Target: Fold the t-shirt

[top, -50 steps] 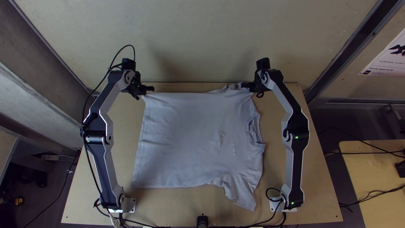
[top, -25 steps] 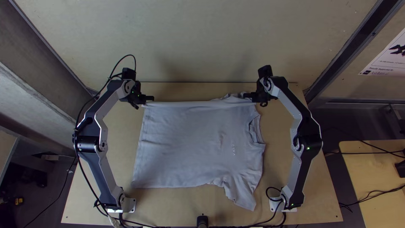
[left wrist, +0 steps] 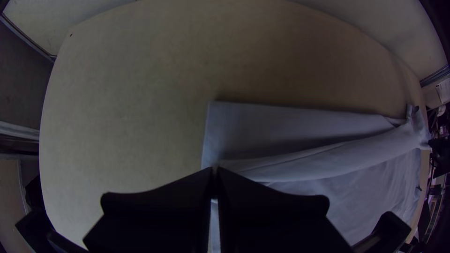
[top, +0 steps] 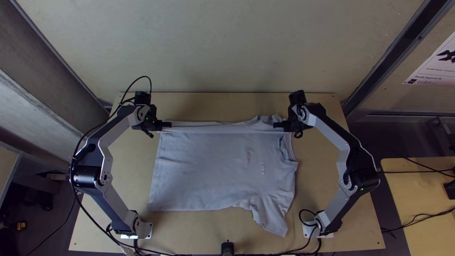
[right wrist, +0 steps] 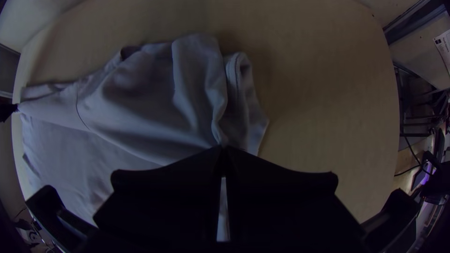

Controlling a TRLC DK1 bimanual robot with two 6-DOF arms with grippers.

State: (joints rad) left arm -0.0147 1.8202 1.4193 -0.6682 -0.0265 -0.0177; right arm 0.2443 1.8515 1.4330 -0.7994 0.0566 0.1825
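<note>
Top view, near to far: at the near edge of the counter [top: 189, 235], the bases of your left arm [top: 118, 207] and right arm [top: 332, 214] are standing at either side. Between the arms, the t-shirt [top: 208, 166] is lying spread, its near sleeve [top: 272, 218] pointing toward you and its collar [top: 287, 148] facing the right arm. Farther out, a narrow band of cloth [top: 222, 128] is stretching between your two grippers. The left gripper [top: 167, 124] is gripping it at the hem end, jaws clenched on the cloth; the right gripper [top: 277, 125] is gripping it at the sleeve end, jaws likewise clenched. Beyond the band, a flat layer [left wrist: 281, 122] of the shirt is resting on the counter, as the left wrist view is showing. In the right wrist view, the far sleeve [right wrist: 197, 79] is bunching just past the jaws. Behind the counter, a pale wall [top: 222, 42] is rising.
</note>
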